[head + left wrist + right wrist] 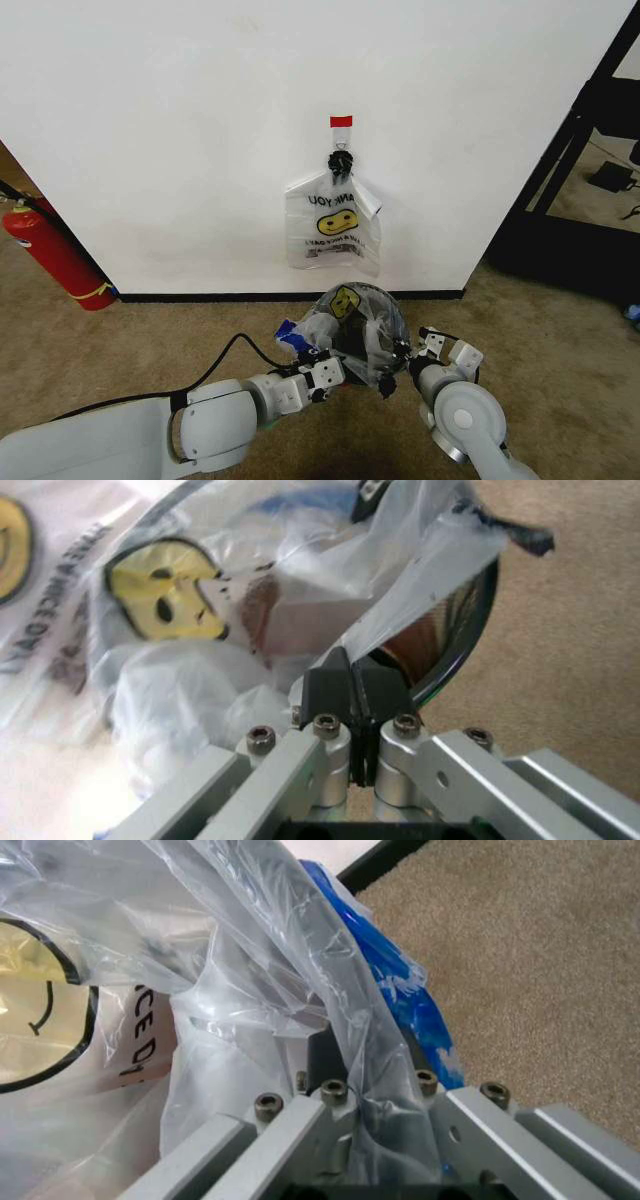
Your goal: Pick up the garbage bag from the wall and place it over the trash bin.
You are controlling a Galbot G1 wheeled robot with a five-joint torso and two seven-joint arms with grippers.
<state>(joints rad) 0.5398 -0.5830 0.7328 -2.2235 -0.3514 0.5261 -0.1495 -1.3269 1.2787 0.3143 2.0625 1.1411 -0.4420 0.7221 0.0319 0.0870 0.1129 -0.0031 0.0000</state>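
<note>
The garbage bag (352, 312), thin clear plastic with a yellow smiley, is draped over the trash bin (352, 346) on the carpet just in front of the wall (180, 150). The bin's dark mesh shows through the plastic, and its rim (480, 622) curves beside the left fingers. My left gripper (337, 364) (352, 681) is shut on a fold of the bag (200, 675) at the bin's near left side. At the near right side, my right gripper (393, 372) (365, 1059) is shut on the bag (240, 975), with plastic lying over its fingers and a blue printed patch (400, 990) beyond them.
A second smiley bag (332, 225) with a black knot and red tag hangs on the wall above the bin. A red fire extinguisher (55, 255) leans at the left. A black frame (590, 150) stands at the right past the wall's corner. Carpet surrounds the bin.
</note>
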